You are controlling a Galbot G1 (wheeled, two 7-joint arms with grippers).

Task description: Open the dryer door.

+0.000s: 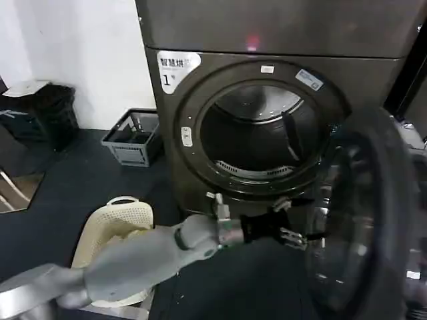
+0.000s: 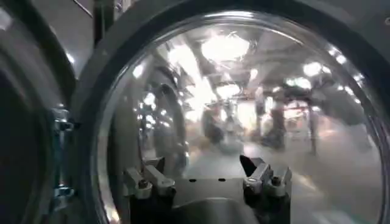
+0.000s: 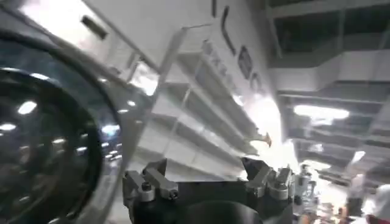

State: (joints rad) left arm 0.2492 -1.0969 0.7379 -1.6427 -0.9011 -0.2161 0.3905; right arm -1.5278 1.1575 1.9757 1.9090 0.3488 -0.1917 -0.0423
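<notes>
I take the dryer (image 1: pixel 267 87) as my landmark: the dark machine with the white "1" label (image 1: pixel 175 69) and a small pink light (image 1: pixel 252 45). Its round opening stands uncovered and I can see the drum (image 1: pixel 257 130) inside. The dryer door (image 1: pixel 363 220) hangs swung out in front of the machine on its hinge side, already wide open, so I judge the task nearly finished.

My left gripper (image 1: pixel 298 235) reaches in below the dryer's opening, up against the inner face of the door. In the left wrist view its fingers (image 2: pixel 143 181) are spread apart and holding nothing, with the door glass (image 2: pixel 244 109) just ahead of them. Next, as I judge it, I either nudge the door a little wider or pull the arm back clear.

My right gripper (image 3: pixel 207 185) is also spread and empty, with a dark, glassy curved surface close beside it; where it sits relative to the dryer I cannot tell. The door's far edge is cut off in the head view, and whether my left fingertips touch the glass is hard to make out.
</notes>
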